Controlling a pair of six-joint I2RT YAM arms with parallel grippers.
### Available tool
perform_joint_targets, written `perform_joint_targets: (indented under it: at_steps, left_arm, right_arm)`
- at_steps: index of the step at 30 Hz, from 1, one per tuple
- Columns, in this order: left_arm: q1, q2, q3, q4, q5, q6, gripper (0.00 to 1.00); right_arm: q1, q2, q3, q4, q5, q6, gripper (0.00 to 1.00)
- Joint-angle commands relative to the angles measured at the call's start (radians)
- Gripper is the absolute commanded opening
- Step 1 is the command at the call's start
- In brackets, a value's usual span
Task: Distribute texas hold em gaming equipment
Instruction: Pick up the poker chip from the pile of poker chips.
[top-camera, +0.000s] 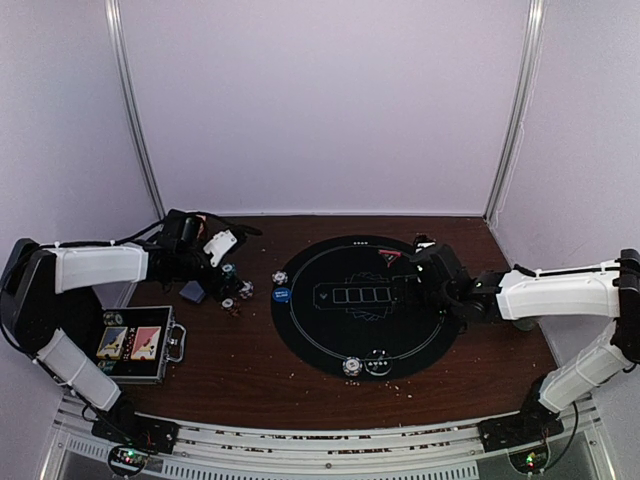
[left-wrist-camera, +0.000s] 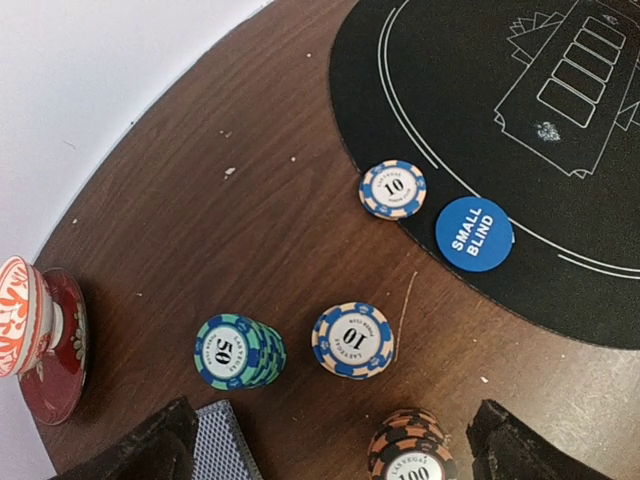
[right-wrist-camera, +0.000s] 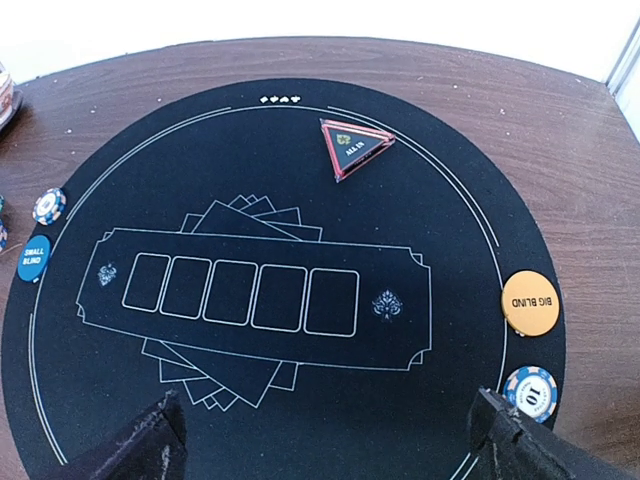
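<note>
- Left gripper (left-wrist-camera: 335, 425): I read the jaws as spread wide, nothing between them, over bare wood.
- Just inside the finger (left-wrist-camera: 150, 450) at the view's left, a corner of the grey-blue card deck (left-wrist-camera: 225, 445). Near the other finger, an orange-and-black chip stack (left-wrist-camera: 412, 458).
- Ahead of the jaws: teal 50 stack (left-wrist-camera: 238, 350) and blue-white 10 stack (left-wrist-camera: 353, 340), side by side, not touching.
- Further ahead: lone 10 chip (left-wrist-camera: 392, 189) straddling the black mat (left-wrist-camera: 450, 90) edge, small-blind button (left-wrist-camera: 474, 233) just beside it.
- Far left: red bowl (left-wrist-camera: 55, 370).
- Right gripper (right-wrist-camera: 325, 425): jaws wide apart, empty, above the mat.
- Ahead, past the printed card boxes: all-in triangle (right-wrist-camera: 353, 148).
- Right of the jaws, at the mat's rim: rim chip (right-wrist-camera: 530, 392), big-blind button (right-wrist-camera: 530, 303) beyond it.
</note>
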Motion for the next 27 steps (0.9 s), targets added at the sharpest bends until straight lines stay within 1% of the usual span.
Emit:
perform_joint_targets:
  at_steps: [1,5,10,13,18,27]
  left_arm:
    - [0.022,0.002,0.04,0.03,-0.023,-0.021,0.98]
    - [0.035,0.008,0.052,0.009,-0.003,-0.023,0.98]
    - [0.05,-0.026,0.054,-0.012,0.001,-0.018,0.98]
    - [0.058,-0.032,0.049,0.001,-0.009,-0.025,0.98]
    - [0.081,0.001,0.051,0.041,-0.05,-0.06,0.98]
    - [0.132,0.031,0.07,0.055,-0.023,-0.082,0.98]
  right_arm:
    - [0.006,0.02,0.001,0.028,0.001,-0.006,1.0]
    - [0.005,0.025,0.001,0.028,0.003,-0.01,1.0]
    - [0.006,0.018,-0.001,0.027,0.007,-0.014,1.0]
    - [0.006,0.013,-0.004,0.027,0.007,-0.013,1.0]
    - [0.005,0.011,-0.009,0.029,0.01,-0.014,1.0]
    - [0.006,0.023,-0.005,0.029,0.013,-0.019,1.0]
